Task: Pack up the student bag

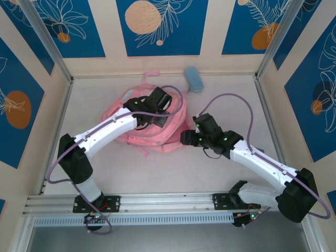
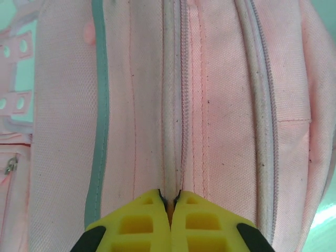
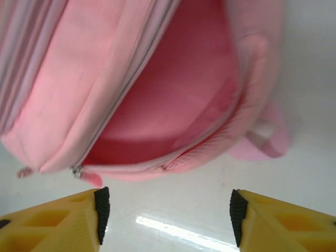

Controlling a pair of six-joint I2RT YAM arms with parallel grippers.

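Opening step: the backpack (image 1: 170, 137) lies at frame centre, its mouth gaping toward the right gripper (image 3: 165, 207), whose jaws stand apart. The left gripper (image 2: 169, 203) is clamped on its zipper seam. The next move probably calls for fetching the pencil case (image 1: 193, 79), upper centre.

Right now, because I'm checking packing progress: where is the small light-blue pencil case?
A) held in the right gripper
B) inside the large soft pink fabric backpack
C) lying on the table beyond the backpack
C: the top view shows the small light-blue pencil case lying on the table past the large soft pink fabric backpack, while the right gripper is open and empty.
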